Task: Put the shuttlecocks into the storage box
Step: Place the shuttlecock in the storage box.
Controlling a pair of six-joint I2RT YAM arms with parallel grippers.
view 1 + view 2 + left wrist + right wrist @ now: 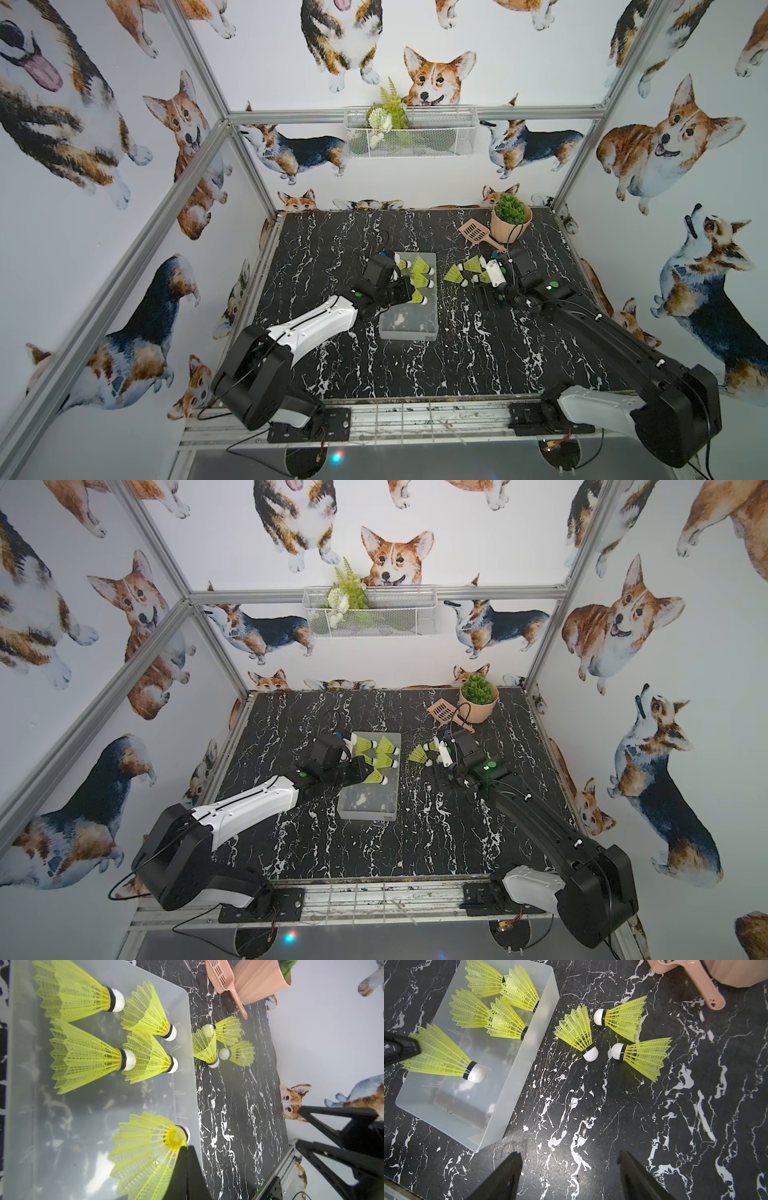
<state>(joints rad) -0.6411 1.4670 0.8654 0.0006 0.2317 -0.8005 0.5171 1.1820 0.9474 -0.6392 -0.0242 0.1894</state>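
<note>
**Now you are holding one shuttlecock over the box**

Your left fingers are clamping together on the skirt edge of a shuttlecock. It is hanging on its side over the middle of the box, with its white tip pointing toward the box's right wall. The pictures are not showing whether it is touching the box floor.

In the far end of the box, four shuttlecocks are lying on their sides. Their skirts are overlapping and their tips are pointing toward the same right wall. The near end of the box is holding nothing.

On the bench, just right of the box, three shuttlecocks are lying close together. The one nearest the box is turning its skirt toward it, and the two others are turning their tips toward it.

Your right fingers are standing wide apart and gripping nothing. They are hovering over bare bench near those three and touching none of them.

At the far right of the bench, a scoop is lying just beside a pot, with its handle reaching toward the three.
</note>
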